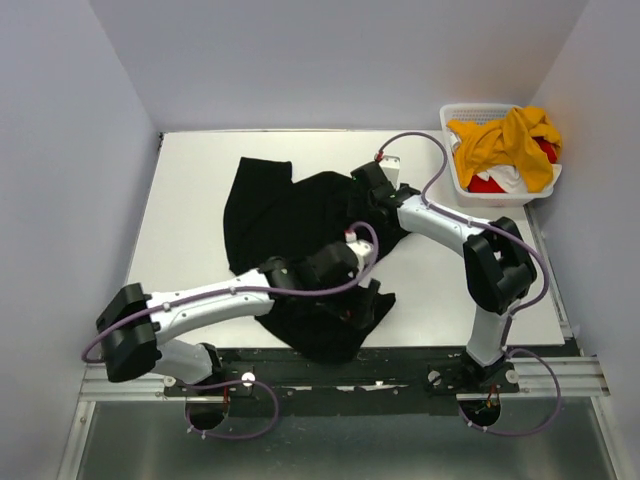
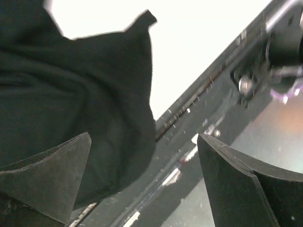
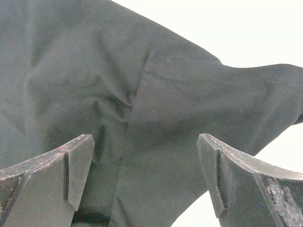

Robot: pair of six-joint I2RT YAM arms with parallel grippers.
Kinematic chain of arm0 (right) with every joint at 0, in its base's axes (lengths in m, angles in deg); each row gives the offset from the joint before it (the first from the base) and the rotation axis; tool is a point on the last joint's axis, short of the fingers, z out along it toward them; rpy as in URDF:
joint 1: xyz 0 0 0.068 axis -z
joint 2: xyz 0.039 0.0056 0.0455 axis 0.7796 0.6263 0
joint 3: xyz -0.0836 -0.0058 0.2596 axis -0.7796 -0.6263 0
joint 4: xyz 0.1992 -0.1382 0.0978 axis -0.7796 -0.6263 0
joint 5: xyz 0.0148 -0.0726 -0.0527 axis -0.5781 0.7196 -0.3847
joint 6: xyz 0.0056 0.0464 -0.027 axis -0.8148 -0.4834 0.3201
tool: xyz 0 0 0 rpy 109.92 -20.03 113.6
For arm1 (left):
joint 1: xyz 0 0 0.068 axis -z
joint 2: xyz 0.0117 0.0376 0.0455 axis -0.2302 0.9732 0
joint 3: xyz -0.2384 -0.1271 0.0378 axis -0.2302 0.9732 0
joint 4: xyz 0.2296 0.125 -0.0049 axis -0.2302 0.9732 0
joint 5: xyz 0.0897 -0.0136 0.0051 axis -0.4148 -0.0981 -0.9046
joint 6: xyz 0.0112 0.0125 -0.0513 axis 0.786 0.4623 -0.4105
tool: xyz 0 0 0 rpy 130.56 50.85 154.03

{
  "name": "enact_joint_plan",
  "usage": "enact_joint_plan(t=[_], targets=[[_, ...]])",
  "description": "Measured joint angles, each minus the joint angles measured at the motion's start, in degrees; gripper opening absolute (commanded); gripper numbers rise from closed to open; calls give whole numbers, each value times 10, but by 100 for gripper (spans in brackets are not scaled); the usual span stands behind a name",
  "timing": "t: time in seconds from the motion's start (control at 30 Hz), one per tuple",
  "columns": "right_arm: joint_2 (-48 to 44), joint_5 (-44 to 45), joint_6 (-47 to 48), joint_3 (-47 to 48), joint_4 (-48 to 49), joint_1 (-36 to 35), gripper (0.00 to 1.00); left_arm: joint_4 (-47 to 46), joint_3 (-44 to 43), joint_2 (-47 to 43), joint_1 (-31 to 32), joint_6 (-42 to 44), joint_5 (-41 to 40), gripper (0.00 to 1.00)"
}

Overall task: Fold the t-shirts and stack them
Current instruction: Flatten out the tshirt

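Left gripper [image 2: 144,137] and right gripper [image 3: 145,137] both gape wide, holding nothing, over the crumpled black t-shirt [image 1: 285,215] on the table [image 1: 190,190]. The other t-shirts [image 1: 505,140] sit in the basket [image 1: 475,108]. Flattening looks to be the step in hand; next, each gripper must pinch a hem or sleeve.

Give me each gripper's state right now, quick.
Left gripper: open, holding nothing, by the edge of the black t-shirt.
Right gripper: open, holding nothing, above the black t-shirt.

black t-shirt [image 1: 290,215], mustard-yellow t-shirt [image 1: 505,140], white basket [image 1: 462,180]
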Motion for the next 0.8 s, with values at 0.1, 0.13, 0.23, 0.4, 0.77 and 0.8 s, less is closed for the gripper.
enact_joint_plan(t=[0.1, 0.13, 0.23, 0.4, 0.77, 0.8], targets=[[10, 0, 4, 3, -21, 0, 100, -10, 0, 60, 81, -1, 3, 91], [10, -1, 4, 3, -24, 0, 100, -10, -2, 76, 92, -1, 3, 90], [6, -8, 4, -5, -20, 4, 100, -6, -25, 148, 123, -5, -4, 85], [-25, -34, 4, -49, -17, 18, 100, -1, -43, 209, 131, -23, -37, 71], [-61, -62, 14, -70, -5, 38, 92, 60, -85, 282, 132, -79, -156, 0], [-61, -63, 17, -70, -5, 38, 92, 61, -72, 265, 130, -82, -169, 0]])
